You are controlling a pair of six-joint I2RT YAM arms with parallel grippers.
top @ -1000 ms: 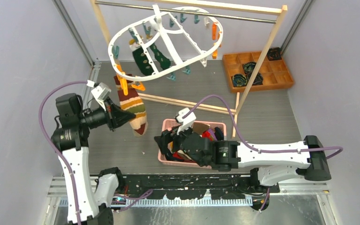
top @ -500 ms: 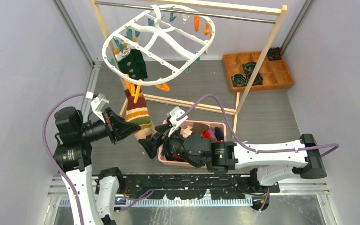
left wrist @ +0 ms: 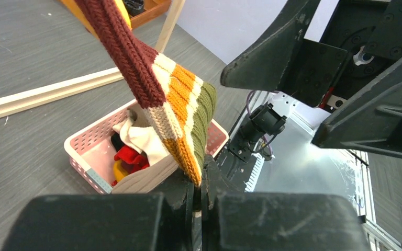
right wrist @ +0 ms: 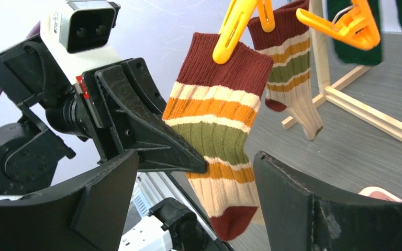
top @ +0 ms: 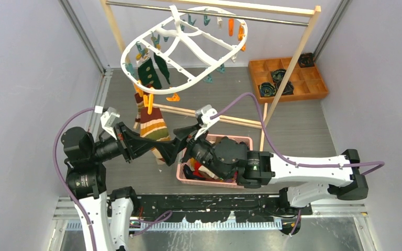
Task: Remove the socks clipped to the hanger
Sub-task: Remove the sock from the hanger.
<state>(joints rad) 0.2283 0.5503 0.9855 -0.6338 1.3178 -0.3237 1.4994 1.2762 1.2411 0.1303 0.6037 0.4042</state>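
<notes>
The white oval hanger [top: 208, 56] hangs from the rail. Dark green socks [top: 149, 73] are clipped under it. A striped sock [top: 152, 124] in maroon, orange, cream and olive hangs from an orange clip [right wrist: 234, 25]. A matching striped sock [right wrist: 292, 57] hangs just behind. My left gripper [top: 157, 148] is shut on the lower part of the striped sock [left wrist: 180, 112], which is pinched between its jaws [left wrist: 199, 183]. My right gripper [top: 177, 142] is open. Its fingers [right wrist: 324, 209] stand on either side of the sock's toe end [right wrist: 214, 136] without touching it.
A pink basket [top: 241, 140] holding several loose socks sits under my right arm. A light wooden rack [top: 292, 61] with a metal rail stands at the back. An orange compartment tray [top: 314, 89] lies at the back right. Grey walls close in on both sides.
My right gripper has risen out of the basket and swung left to straddle the striped sock. My left gripper has pulled the sock right and nearer. The hanger has swung.
</notes>
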